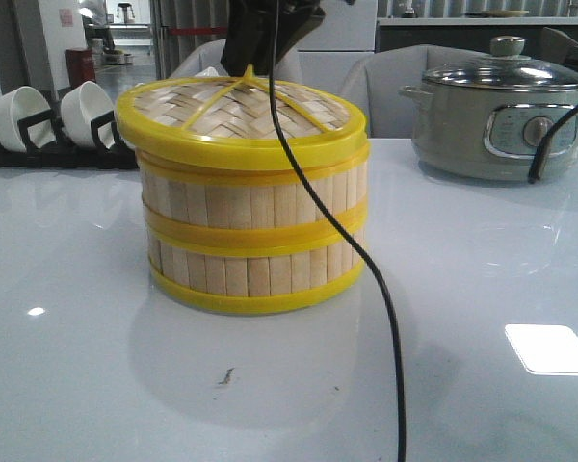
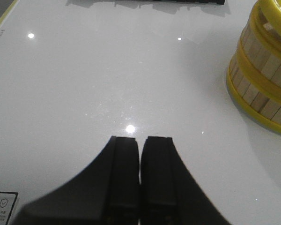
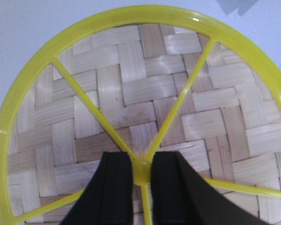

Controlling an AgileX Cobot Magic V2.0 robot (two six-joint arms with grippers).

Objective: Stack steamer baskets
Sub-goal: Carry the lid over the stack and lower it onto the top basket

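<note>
Two steamer baskets stand stacked in the middle of the white table, the upper basket [image 1: 255,202] on the lower basket [image 1: 260,269]. A woven bamboo lid [image 1: 236,108] with a yellow rim lies on top. My right gripper [image 3: 141,168] is above the lid and shut on its yellow knob [image 3: 142,169], a finger on each side; its dark body shows at the top of the front view [image 1: 270,29]. My left gripper [image 2: 140,159] is shut and empty over bare table, the stack [image 2: 264,79] off to one side.
A grey electric cooker [image 1: 501,111] with a glass lid stands at the back right. A black rack [image 1: 48,130] with white cups is at the back left. A black cable [image 1: 366,260] hangs in front of the stack.
</note>
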